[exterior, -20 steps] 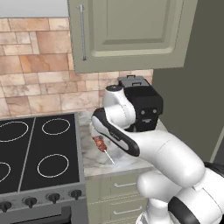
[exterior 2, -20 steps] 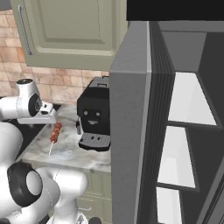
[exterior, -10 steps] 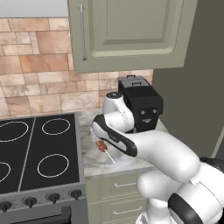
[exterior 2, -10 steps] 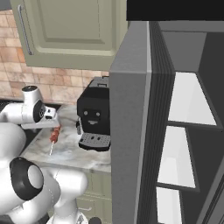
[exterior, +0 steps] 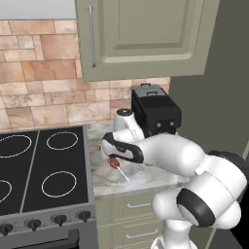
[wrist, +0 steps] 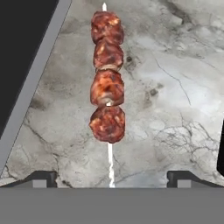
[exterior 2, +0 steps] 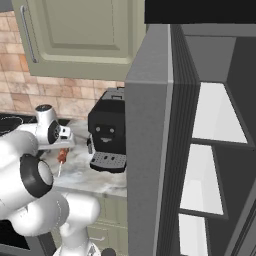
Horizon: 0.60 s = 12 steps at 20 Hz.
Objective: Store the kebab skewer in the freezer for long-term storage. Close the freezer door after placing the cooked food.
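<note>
Hovering low over the marble worktop [wrist: 183,87], gripper [wrist: 111,177] centred on the kebab skewer [wrist: 107,87] lying flat beside the stove [exterior: 44,165], stick running between the spread, released jaws, apparently lining up a grasp. Freezer door [exterior 2: 147,165] standing open, ready for stowing.

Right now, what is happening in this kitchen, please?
The white robot arm has lowered its end effector over the kebab skewer with reddish-brown meat chunks, which lies on the marble counter beside the black coffee machine. The fingers stand wide apart, gripping nothing. The grey freezer door is open.
</note>
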Tool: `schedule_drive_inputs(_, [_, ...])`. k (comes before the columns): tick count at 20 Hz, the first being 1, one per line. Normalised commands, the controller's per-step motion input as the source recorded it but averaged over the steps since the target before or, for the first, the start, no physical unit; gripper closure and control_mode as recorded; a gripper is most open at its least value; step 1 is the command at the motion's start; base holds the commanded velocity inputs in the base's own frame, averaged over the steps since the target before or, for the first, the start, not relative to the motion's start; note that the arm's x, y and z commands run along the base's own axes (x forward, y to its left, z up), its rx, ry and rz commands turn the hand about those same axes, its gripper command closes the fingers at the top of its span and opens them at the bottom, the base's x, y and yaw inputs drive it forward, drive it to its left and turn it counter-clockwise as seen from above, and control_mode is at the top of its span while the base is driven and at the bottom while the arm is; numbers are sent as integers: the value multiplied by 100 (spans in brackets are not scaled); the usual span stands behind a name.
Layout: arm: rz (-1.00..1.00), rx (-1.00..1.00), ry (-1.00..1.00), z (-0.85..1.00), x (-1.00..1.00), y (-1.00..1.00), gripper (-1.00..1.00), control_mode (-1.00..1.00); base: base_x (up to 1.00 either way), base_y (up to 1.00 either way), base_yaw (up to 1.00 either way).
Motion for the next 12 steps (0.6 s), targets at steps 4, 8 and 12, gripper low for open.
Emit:
schedule_drive_inputs(4, [0,-3,2,-44,34,0,-100,-100,0,0,0])
schedule_drive_inputs(8, [0,-4,7,-42,21,0,-100,-100,0,0,0])
schedule_drive_inputs(12, [0,-4,9,-32,13,0,-100,-100,0,0,0])
